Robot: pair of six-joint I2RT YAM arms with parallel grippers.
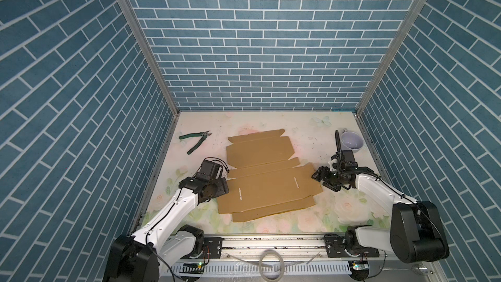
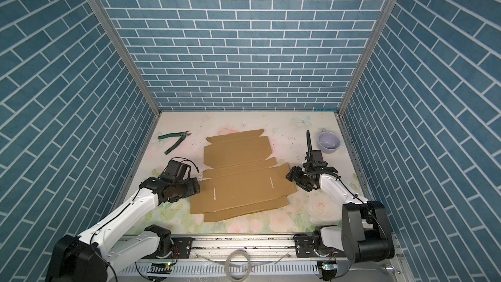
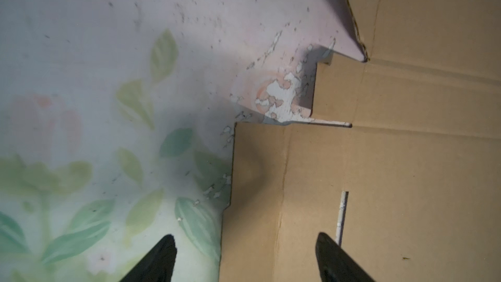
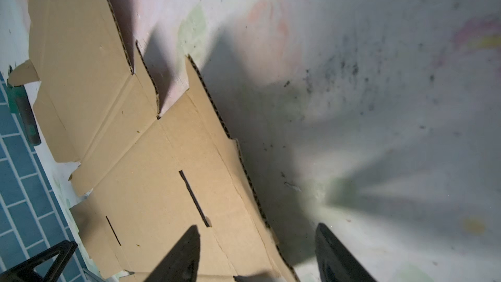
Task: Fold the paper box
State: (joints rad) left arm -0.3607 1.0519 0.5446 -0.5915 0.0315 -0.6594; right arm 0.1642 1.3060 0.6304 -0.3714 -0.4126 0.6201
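The paper box [image 1: 268, 183] — a flat die-cut sheet of brown corrugated cardboard with creased panels, notched flaps and narrow slits — lies unfolded at the middle of the scuffed, floral-printed surface [image 1: 271, 120]. The left jaws stand wide, straddling the sheet's left edge. The right jaws stand wide across its fluted right edge. Neither pair grips it. Green-handled cutters [image 1: 195, 141] and a smooth lilac cup [image 1: 352, 141] lie well apart.

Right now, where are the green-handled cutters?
In both top views the cutters lie on the table at its far left, just left of the paper box.
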